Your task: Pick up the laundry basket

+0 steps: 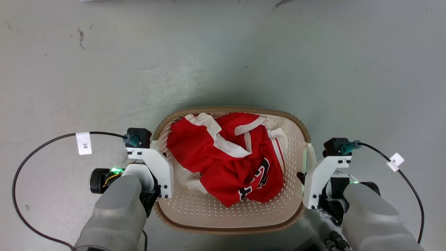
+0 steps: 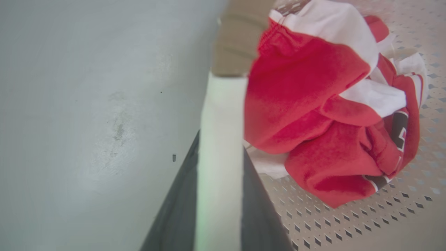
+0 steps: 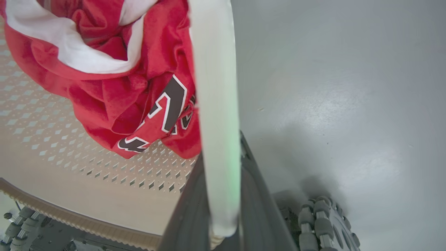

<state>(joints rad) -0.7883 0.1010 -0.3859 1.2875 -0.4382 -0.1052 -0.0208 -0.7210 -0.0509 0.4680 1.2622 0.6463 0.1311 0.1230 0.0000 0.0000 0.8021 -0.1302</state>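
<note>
Your left gripper (image 2: 221,146) & right gripper (image 3: 221,150) each clamp the laundry basket (image 1: 226,108) by its side handles (image 3: 214,69); stiff, light plastic imo, so lift level.

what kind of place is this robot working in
Likely an indoor lab or test space rather than a home: a bare, scuffed grey floor, a laundry basket holding a red jersey, and tagged cables trailing from the robot's arms.

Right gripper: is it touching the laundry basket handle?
Touching. The right wrist view shows the right gripper with its dark fingers flush against both sides of the pale handle of the laundry basket, no gap.
</note>
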